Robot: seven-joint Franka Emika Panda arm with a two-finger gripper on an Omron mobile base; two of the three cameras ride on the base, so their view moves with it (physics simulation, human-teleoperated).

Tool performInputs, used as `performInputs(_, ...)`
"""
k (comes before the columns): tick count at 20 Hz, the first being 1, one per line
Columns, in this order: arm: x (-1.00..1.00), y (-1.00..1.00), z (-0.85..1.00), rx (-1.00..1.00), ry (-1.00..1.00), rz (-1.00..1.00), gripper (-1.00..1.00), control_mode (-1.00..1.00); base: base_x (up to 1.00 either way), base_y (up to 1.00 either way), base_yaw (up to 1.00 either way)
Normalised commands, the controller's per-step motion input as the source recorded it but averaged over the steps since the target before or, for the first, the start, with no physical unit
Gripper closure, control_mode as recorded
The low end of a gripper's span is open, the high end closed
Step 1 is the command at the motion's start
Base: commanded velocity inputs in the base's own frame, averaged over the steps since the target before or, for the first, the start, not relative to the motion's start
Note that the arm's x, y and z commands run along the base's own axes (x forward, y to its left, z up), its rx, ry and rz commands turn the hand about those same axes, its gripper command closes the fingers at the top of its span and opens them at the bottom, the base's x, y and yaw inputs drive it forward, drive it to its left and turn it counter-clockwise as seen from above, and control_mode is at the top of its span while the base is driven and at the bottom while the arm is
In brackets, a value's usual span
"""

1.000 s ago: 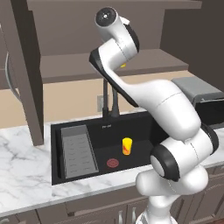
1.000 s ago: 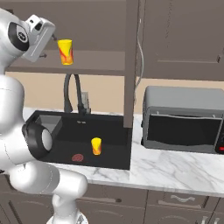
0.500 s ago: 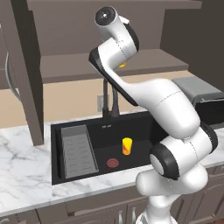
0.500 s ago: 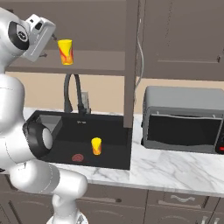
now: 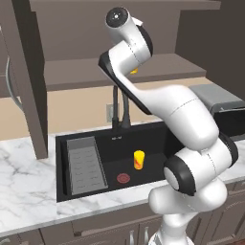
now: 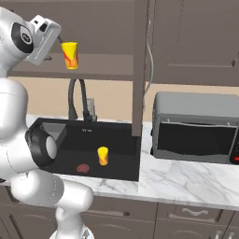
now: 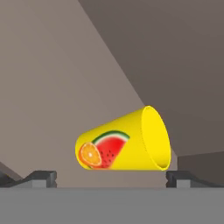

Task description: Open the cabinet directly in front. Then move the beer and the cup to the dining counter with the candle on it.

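The white arm is raised high to the open dark grey-brown wall cabinet (image 6: 140,65), its gripper (image 6: 59,41) with jaws spread wide just beside the small yellow fruit-printed cup (image 6: 70,55) upright on the shelf. The base views add a second yellow cup (image 5: 139,160) in the black sink (image 5: 86,165) below that cabinet.

A beige wall (image 5: 81,105) backs a marble counter (image 6: 186,179) with a black sink (image 5: 158,139) and a grey microwave (image 6: 196,126).

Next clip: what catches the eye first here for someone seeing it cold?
The white arm reaching up into the open cabinet, its end effector open beside the yellow cup standing on the shelf. Below, a second small yellow cup stands in the black sink, and a grey microwave sits on the marble counter to the right.
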Motion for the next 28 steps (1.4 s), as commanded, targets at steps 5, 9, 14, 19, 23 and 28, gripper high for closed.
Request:
performInputs(5,0.05,-0.08,0.00,0.00,0.00,0.00,-1.00,-1.00,0.00,0.00,0.00)
performInputs(9,0.11,-0.06,0.00,0.00,0.00,0.00,-1.00,-1.00,0.00,0.00,0.00)
performInputs(14,0.14,-0.08,-0.02,0.00,0.00,0.00,-1.00,-1.00,0.00,0.00,0.00)
performInputs(19,0.15,-0.02,-0.02,0.00,0.00,0.00,-1.00,-1.00,0.00,0.00,0.00)
performInputs(23,0.13,-0.03,-0.03,0.00,0.01,0.00,-1.00,-1.00,0.00,0.00,0.00)
performInputs(28,0.14,0.00,-0.05,0.00,0.02,0.00,-1.00,-1.00,0.00,0.00,0.00)
